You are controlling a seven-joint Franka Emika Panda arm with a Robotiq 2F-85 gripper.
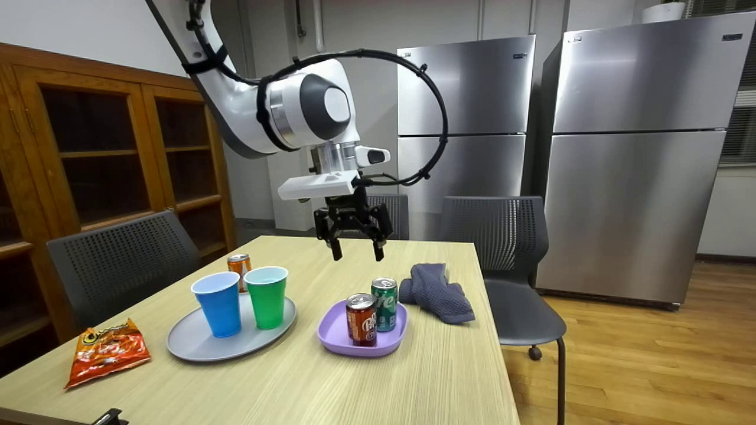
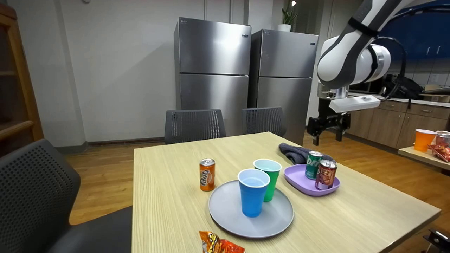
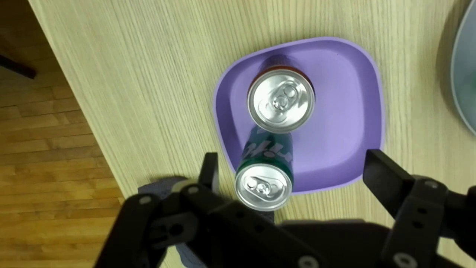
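My gripper (image 1: 358,252) is open and empty, held in the air above the table. In the wrist view its fingers (image 3: 291,158) stand wide apart over the near side of the purple plate (image 3: 334,96). A green Sprite can (image 3: 264,186) shows between the fingers, closer to the left one, and neither finger touches it. A dark red Dr Pepper can (image 3: 280,100) stands beside it on the plate. Both cans are upright in both exterior views, with the green can (image 1: 385,304) next to the red can (image 1: 361,321). A dark grey cloth (image 1: 437,294) lies crumpled beside the plate.
A grey plate (image 2: 225,218) holds a blue cup (image 2: 253,193) and a green cup (image 2: 272,175). An orange Fanta can (image 2: 207,175) stands behind it. A red snack bag (image 1: 109,351) lies near the table edge. Chairs (image 1: 496,236) surround the table.
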